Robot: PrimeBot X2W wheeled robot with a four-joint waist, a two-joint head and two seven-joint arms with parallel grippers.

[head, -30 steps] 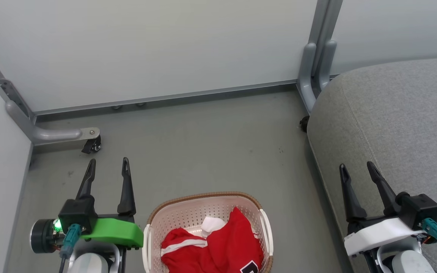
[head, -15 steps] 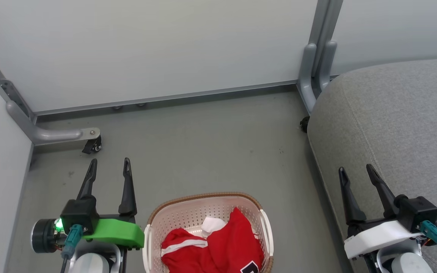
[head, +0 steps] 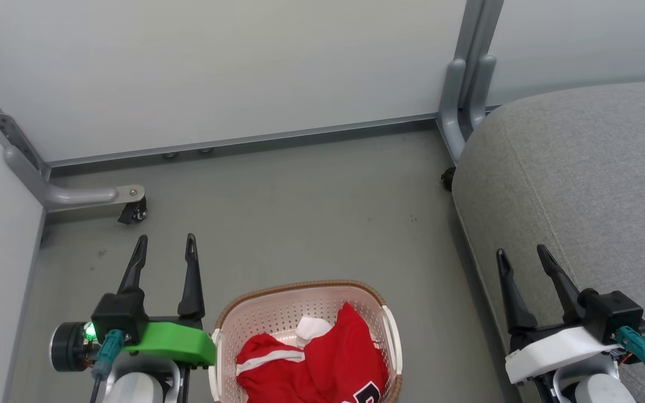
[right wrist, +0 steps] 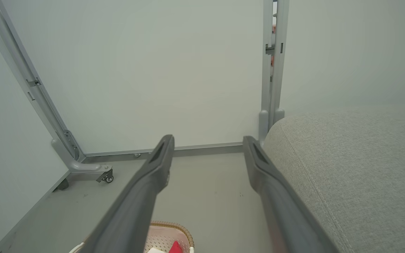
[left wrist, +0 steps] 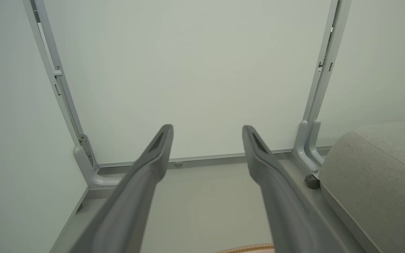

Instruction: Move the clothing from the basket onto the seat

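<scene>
The task is at its first step, since no garment is lifted yet. The clothing lies crumpled inside the basket, which stands on the floor between the two arms. The left gripper and the right gripper both have jaws wide apart and hold nothing. The seat is to the right of the basket. Next, one gripper must go down into the basket and close on a fold. The cloth is red with a white band. A black-and-white mark at the edge is possibly a numeral.
</scene>
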